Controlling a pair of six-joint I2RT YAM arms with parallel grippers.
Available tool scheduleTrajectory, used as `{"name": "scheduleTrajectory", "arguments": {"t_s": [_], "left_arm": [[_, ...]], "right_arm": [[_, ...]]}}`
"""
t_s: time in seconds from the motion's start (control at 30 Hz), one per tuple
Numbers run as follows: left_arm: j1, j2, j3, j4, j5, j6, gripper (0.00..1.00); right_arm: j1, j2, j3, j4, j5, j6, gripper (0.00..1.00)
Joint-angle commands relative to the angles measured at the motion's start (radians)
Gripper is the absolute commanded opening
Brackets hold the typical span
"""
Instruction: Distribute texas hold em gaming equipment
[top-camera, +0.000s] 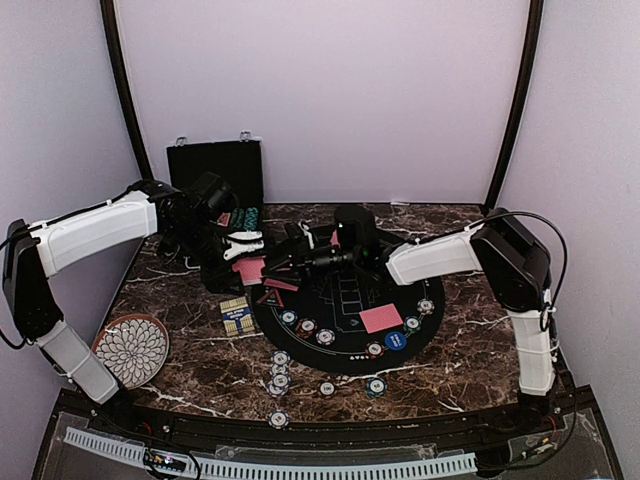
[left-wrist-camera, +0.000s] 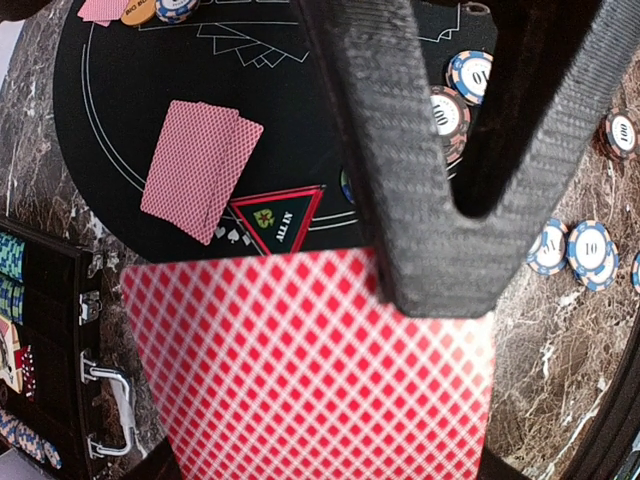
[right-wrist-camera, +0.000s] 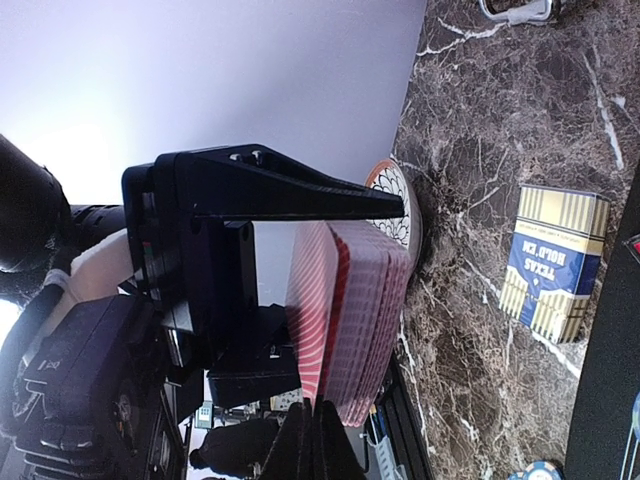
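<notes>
Playing cards, a red-backed stack (left-wrist-camera: 310, 365) clamped in the left gripper (top-camera: 243, 246) above the marble table (top-camera: 470, 350) beside the round black mat (top-camera: 345, 300), right gripper (top-camera: 285, 262) just beside it, grip state cannot be told, chips (top-camera: 279, 382) scattered along the mat's near edge, two cards (left-wrist-camera: 198, 167) and triangle marker (left-wrist-camera: 277, 221) on the mat.

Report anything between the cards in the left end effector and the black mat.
The right gripper is between them. The cards, shut in the left end effector, hang beside the mat edge; a triangle marker and a dealt pair lie inside it.
</notes>
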Motion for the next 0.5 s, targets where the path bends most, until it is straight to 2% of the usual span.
{"name": "scheduleTrajectory", "arguments": {"t_s": [0.0,0.47], "left_arm": [[0.005,-0.036,-0.012,0.006,-0.004,0.01,0.0],[0.005,-0.041,-0.03,0.01,-0.018,0.014,0.0]], "right_arm": [[-0.024,-0.067,-0.058,0.047,-0.012,-0.006,0.0],[-0.106,-0.275,-0.368,0.084,0.003,-0.003,0.0]]}}
